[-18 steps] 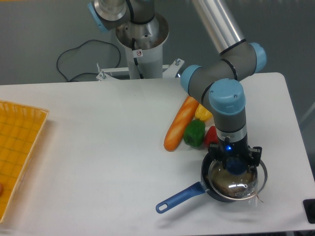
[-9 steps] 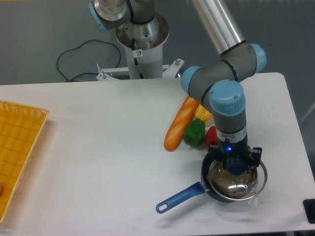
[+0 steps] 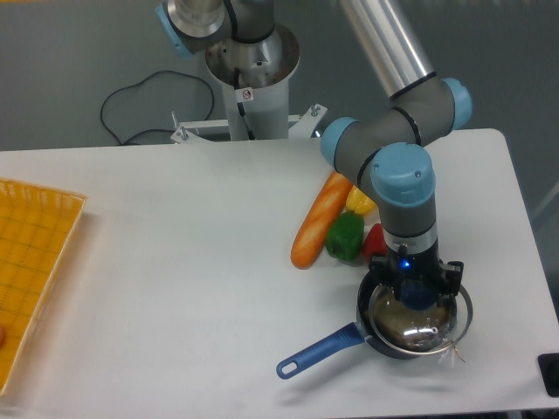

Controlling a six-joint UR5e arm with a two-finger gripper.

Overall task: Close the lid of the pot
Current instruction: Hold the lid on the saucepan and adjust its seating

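A white table (image 3: 175, 279) fills the room's foreground, with a grey wall behind it and the arm's silver base (image 3: 249, 65) bolted at the far edge beside a loop of black cable (image 3: 131, 105). At the left edge sits a yellow tray (image 3: 35, 262). Towards the right, a long orange-brown baguette (image 3: 320, 220) lies at a slant, with a yellow pepper (image 3: 360, 201), a green pepper (image 3: 346, 236) and a red one (image 3: 374, 240) bunched just beside it. Near the front right stands the pot (image 3: 371, 325), its blue handle (image 3: 319, 349) pointing down and to the left. The lid (image 3: 424, 323) sits over the pot, its silver rim jutting a little past the pot's right side, so it looks slightly off-centre or tilted; I cannot tell which. The arm comes straight down from above, and the gripper (image 3: 417, 292) is pinched around the lid's blue knob (image 3: 417, 298), fingers to either side of it, a small blue light glowing on the wrist just above.
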